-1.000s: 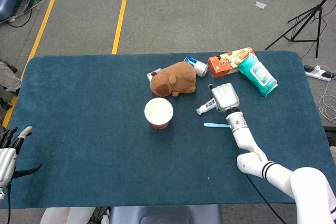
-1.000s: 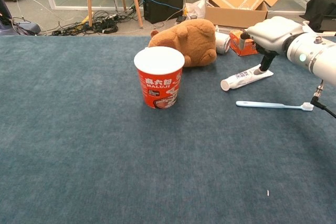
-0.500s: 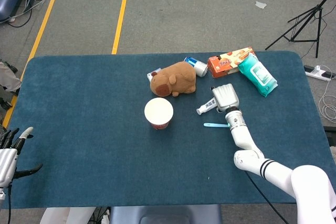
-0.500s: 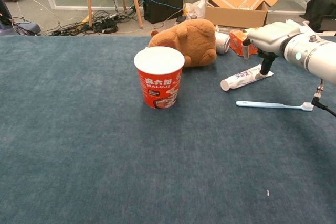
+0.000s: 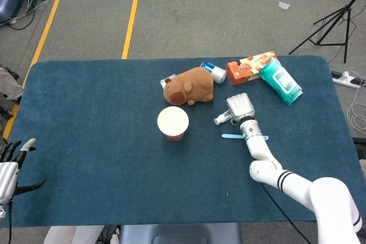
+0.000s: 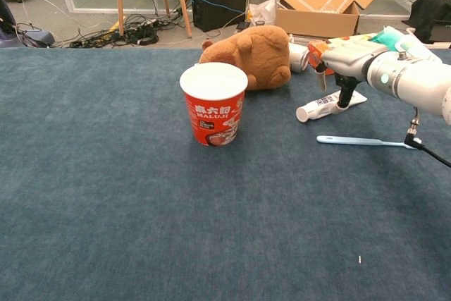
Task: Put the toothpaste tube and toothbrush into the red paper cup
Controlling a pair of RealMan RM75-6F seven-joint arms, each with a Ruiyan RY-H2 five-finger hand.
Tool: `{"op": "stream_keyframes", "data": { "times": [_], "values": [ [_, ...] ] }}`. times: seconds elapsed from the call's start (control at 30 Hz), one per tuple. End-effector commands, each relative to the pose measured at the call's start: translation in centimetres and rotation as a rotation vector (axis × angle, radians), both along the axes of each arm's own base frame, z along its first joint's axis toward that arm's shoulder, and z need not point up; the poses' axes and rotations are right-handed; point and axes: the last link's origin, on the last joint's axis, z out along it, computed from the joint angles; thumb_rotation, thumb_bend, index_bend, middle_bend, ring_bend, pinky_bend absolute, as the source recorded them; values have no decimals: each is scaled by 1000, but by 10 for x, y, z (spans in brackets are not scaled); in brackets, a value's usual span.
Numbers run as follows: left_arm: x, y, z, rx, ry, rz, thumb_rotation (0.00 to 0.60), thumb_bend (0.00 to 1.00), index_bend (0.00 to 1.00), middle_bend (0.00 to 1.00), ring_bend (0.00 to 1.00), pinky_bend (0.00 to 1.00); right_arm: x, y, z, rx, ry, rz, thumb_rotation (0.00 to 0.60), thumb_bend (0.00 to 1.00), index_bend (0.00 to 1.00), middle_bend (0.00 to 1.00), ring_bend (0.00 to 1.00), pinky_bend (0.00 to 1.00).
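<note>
The red paper cup (image 5: 172, 123) (image 6: 213, 103) stands upright mid-table, its mouth open and nothing in it. To its right the white toothpaste tube (image 5: 221, 119) (image 6: 325, 105) lies flat, cap toward the cup. In front of the tube the light-blue toothbrush (image 5: 233, 136) (image 6: 363, 141) lies flat. My right hand (image 5: 240, 107) (image 6: 354, 58) hovers over the tube's rear half, palm down, with fingertips (image 6: 344, 98) reaching down onto the tube; the tube still rests on the cloth. My left hand (image 5: 8, 170) sits at the table's near left corner, fingers spread and holding nothing.
A brown plush toy (image 5: 189, 86) (image 6: 257, 54) lies just behind the cup. Behind the tube are a blue can (image 5: 214, 72), an orange snack box (image 5: 250, 66) and a teal wipes pack (image 5: 280, 81). The blue cloth's (image 5: 91, 118) left half is bare.
My right hand has slid a little left along the tube, toward the cup, and its fingertips now come down nearer the tube's middle. Tube, brush and cup have not moved.
</note>
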Motion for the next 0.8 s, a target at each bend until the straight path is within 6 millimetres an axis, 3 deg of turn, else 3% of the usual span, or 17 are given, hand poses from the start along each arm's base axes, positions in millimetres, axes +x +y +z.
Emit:
{"op": "stream_keyframes", "data": {
  "times": [0.03, 0.8],
  "values": [
    [0, 0, 1, 2, -2, 2, 600, 0, 73, 267, 90, 79, 3, -2, -5, 7, -6, -3, 600, 70, 449, 1000, 1000, 1000],
    [-1, 0, 3, 2, -11, 8, 600, 0, 73, 266, 91, 83, 13, -6, -24, 52, -50, -14, 600, 158, 463, 1000, 1000, 1000]
  ]
}}
